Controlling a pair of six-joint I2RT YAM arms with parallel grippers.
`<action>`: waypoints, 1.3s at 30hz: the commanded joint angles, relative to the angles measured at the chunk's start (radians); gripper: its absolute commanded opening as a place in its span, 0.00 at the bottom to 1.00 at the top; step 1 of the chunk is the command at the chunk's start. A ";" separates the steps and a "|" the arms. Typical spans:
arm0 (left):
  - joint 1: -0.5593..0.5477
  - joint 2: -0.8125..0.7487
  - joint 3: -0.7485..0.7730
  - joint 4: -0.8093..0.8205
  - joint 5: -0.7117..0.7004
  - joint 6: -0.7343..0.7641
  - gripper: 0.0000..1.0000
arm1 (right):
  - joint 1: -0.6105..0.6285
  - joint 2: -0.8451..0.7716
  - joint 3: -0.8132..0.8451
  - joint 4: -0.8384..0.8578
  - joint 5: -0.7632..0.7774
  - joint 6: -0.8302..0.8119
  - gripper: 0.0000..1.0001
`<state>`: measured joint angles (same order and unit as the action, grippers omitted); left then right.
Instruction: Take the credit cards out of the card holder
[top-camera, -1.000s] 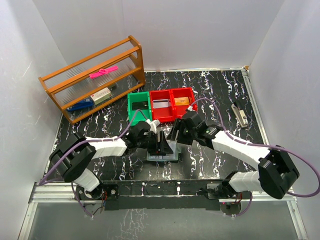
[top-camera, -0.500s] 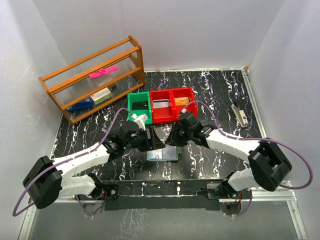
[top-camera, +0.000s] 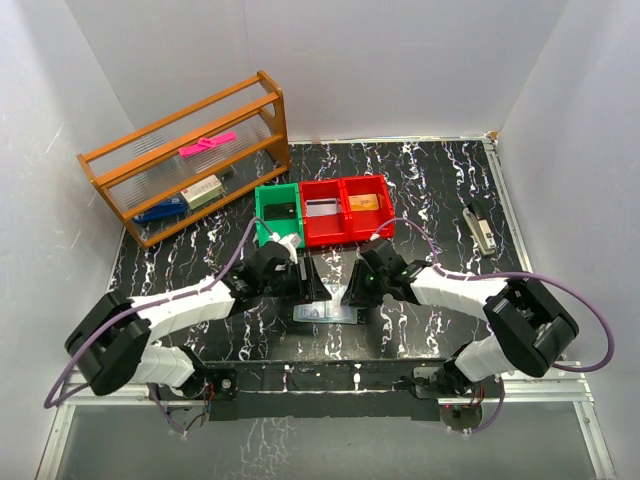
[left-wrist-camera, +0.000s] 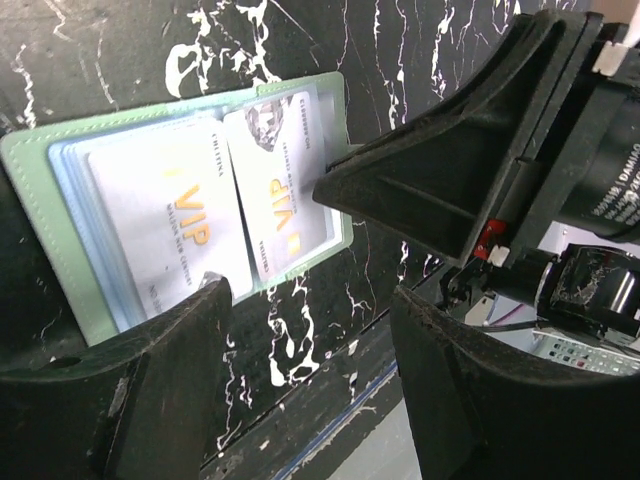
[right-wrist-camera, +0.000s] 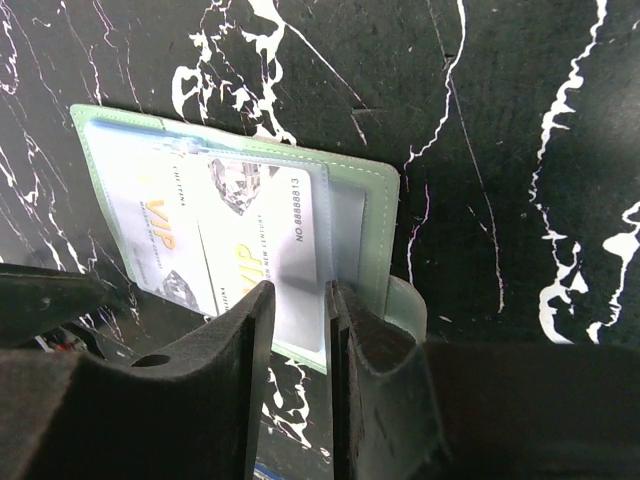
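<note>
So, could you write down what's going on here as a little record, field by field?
card holder: lying open and flat on the black marbled table
credit cards: two whitish VIP cards, side by side in its pockets
left gripper: open at the holder's edge, holding nothing
right gripper: jaws nearly together at the right-hand card; whether it is gripped is unclear
behind: green bin, red bins, wooden rack
</note>
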<state>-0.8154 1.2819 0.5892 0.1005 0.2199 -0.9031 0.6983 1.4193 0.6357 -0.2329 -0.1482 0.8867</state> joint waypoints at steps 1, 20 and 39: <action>0.002 0.078 0.080 0.028 0.060 0.035 0.63 | -0.002 0.042 -0.045 0.011 0.066 0.010 0.25; 0.020 0.302 0.039 0.135 0.126 -0.098 0.52 | -0.013 0.034 -0.094 0.082 0.004 0.043 0.23; 0.018 0.249 -0.030 0.303 0.153 -0.155 0.31 | -0.018 0.030 -0.111 0.098 -0.005 0.055 0.22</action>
<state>-0.8005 1.5581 0.5709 0.3607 0.3519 -1.0386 0.6785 1.4216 0.5644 -0.0742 -0.1905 0.9531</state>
